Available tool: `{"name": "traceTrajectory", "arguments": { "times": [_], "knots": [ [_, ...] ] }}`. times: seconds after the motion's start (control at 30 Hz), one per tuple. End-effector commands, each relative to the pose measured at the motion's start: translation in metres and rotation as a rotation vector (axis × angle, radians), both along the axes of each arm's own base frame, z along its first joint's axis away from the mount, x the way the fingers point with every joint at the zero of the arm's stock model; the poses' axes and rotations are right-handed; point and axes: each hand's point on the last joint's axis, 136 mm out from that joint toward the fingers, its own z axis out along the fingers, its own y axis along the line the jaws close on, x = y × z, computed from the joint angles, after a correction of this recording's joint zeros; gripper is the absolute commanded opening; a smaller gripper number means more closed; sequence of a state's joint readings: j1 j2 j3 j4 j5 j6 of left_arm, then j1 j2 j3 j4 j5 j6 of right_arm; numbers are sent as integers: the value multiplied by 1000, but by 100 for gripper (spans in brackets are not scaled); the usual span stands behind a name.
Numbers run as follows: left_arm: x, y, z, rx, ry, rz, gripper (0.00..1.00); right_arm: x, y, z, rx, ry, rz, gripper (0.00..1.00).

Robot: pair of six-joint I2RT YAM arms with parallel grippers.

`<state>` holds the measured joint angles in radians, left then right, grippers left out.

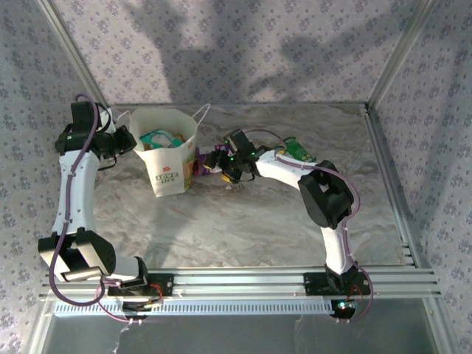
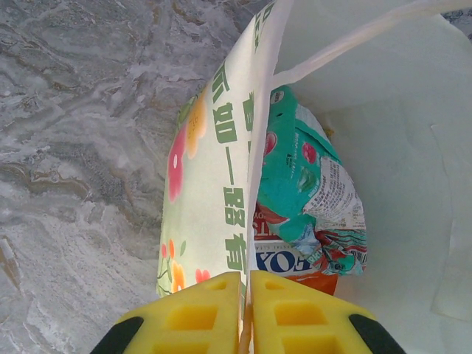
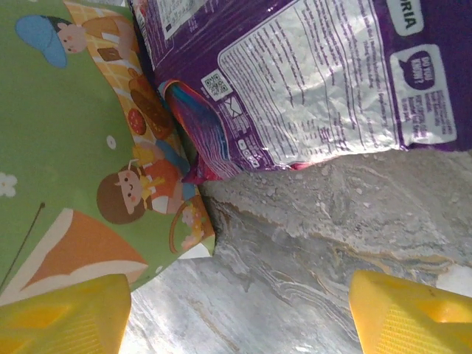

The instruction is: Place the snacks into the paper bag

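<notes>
Here left claw (image 2: pixel 245 286) pinches the paper bag (image 2: pixel 212 184); right claw (image 3: pixel 240 310) spread near purple packet (image 3: pixel 317 81).

The bag (image 1: pixel 168 166) stands open-mouthed. Packets (image 2: pixel 310 184) fill one side of it, with bare white wall beside them. At its 9 o'clock the left gripper (image 1: pixel 125 142) pinches the rim. At 3 o'clock the purple packet (image 3: pixel 310 81) touches its wall, with the right gripper (image 3: pixel 240 299) just beyond, fingers spread. At 6 o'clock the table (image 1: pixel 243 228) lies bare.
</notes>
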<state>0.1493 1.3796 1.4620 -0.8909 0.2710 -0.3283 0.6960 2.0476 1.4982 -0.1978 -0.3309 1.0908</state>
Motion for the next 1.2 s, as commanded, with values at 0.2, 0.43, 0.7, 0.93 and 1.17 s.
{"name": "traceTrajectory", "arguments": {
  "times": [0.2, 0.43, 0.7, 0.93, 1.17],
  "knots": [
    [-8, 2, -4, 27, 30, -8, 13, 11, 7, -18, 13, 66, -46, 79],
    [-8, 2, -6, 36, 36, -11, 13, 24, 9, -23, 17, 60, -71, 79],
    [-7, 3, -7, 40, 39, -9, 13, 29, 0, -39, -13, 99, -103, 77],
    [-8, 3, -7, 39, 38, -8, 13, 40, -5, -38, -9, 68, -122, 76],
    [-8, 3, -8, 38, 40, -7, 13, 48, -4, -44, -22, 72, -140, 73]
  ]
}}
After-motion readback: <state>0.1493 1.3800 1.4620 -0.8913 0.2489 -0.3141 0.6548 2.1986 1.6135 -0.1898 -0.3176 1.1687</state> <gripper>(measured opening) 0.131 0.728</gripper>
